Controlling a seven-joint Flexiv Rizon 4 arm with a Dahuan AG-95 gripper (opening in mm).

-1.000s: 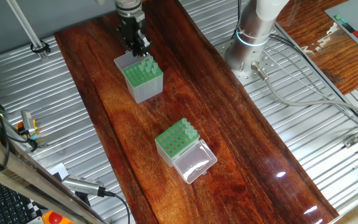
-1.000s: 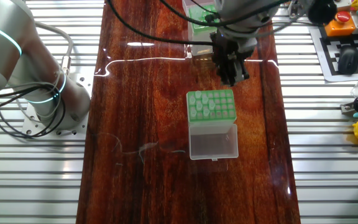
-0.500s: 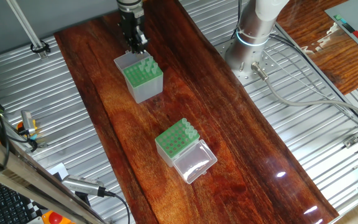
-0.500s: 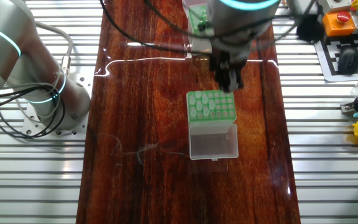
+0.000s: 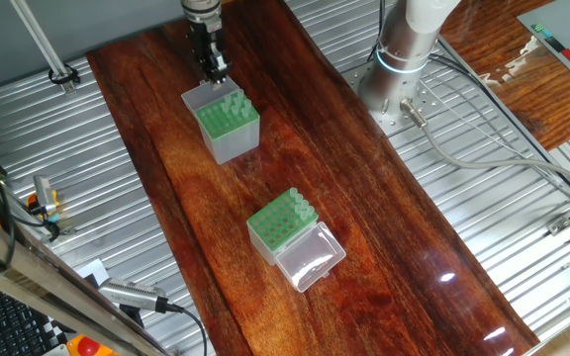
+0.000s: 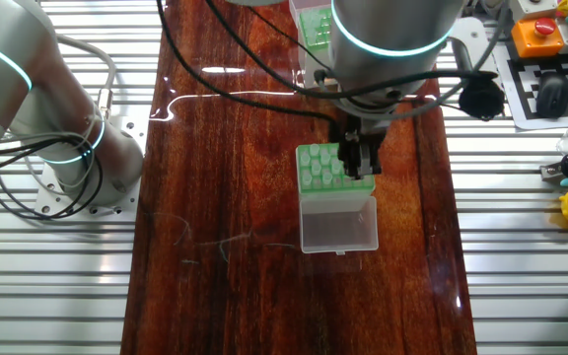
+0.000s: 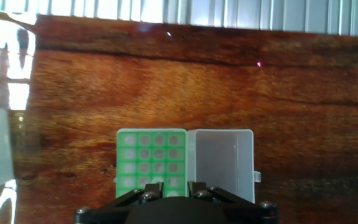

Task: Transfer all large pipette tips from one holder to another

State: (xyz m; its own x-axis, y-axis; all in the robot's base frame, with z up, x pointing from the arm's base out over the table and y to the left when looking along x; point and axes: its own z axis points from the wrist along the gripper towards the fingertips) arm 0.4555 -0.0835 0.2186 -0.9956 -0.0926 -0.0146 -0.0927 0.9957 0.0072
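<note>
Two green-topped boxes face you: the tall grey box [image 5: 228,127] bristles with pale tips [image 5: 234,103]; the short box [image 5: 282,224] has a clear lid [image 5: 310,257]. You cannot tell whether the gripper [image 5: 211,67] is closed.

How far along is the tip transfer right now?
Done: a few large pipette tips stand in the lidded box. In hand: the gripper hangs raised; whether it carries a tip is unclear. Left: more tips stand in the taller holder.
</note>
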